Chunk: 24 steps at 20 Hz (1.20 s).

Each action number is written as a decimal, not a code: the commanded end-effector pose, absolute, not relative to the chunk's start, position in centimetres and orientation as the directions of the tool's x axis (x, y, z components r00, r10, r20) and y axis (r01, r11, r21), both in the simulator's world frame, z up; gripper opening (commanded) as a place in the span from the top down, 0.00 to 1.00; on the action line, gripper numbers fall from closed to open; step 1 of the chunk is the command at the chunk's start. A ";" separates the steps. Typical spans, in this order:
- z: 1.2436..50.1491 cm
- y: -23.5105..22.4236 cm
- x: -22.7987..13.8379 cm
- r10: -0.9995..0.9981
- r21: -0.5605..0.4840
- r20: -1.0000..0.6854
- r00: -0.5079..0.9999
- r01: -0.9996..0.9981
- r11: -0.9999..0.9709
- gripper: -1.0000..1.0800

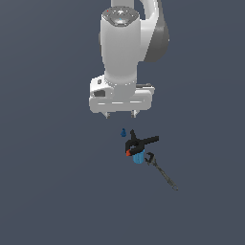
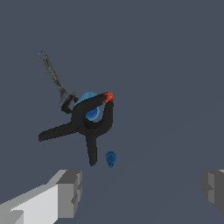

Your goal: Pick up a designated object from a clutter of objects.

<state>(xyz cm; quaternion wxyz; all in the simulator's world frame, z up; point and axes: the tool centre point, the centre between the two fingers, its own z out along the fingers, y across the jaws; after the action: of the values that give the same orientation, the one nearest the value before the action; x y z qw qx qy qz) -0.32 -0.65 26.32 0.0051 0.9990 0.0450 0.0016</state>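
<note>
Claw [image 1: 120,115]: mine, fingers [image 2: 70,192] spread wide, holding nothing, hanging above the grey floor [image 1: 48,191].

Item sought: tiny dark blue blob [image 1: 123,132], lying loose on the floor, just beside the pile but apart from it. Pile: black clamp [image 1: 139,143] with an orange tip, lying over a light blue cylinder [image 1: 138,158]; grey adjustable wrench with its jaw end beside the cylinder.
</note>
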 end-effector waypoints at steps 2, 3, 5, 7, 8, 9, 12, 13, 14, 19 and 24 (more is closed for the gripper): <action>24.3 -0.5 -0.8 0.164 0.010 0.001 0.987 0.164 -0.986 0.04; 23.6 -0.5 -1.0 0.188 0.010 0.001 0.982 0.188 -0.982 0.04; 22.2 -0.4 -1.4 0.239 0.010 0.000 0.971 0.239 -0.971 0.04; 20.8 -0.3 -1.9 0.290 0.010 0.000 0.957 0.290 -0.957 0.04; 20.1 -0.2 -2.2 0.316 0.009 -0.001 0.949 0.316 -0.949 0.04; 19.5 -0.2 -2.4 0.341 0.009 -0.001 0.940 0.341 -0.940 0.04; 17.5 0.0 -3.3 0.414 0.008 -0.002 0.910 0.414 -0.910 0.04; 16.9 0.0 -3.6 0.438 0.007 -0.002 0.899 0.438 -0.899 0.04; 16.2 0.1 -3.9 0.462 0.007 -0.002 0.887 0.462 -0.887 0.04; 13.3 0.3 -5.7 0.571 0.004 -0.002 0.821 0.571 -0.821 0.04; 11.2 0.5 -7.2 0.648 0.002 -0.001 0.762 0.648 -0.762 0.04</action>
<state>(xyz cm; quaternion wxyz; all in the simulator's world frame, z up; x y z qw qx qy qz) -6.74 0.42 11.78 0.0015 0.9435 0.3312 -0.0007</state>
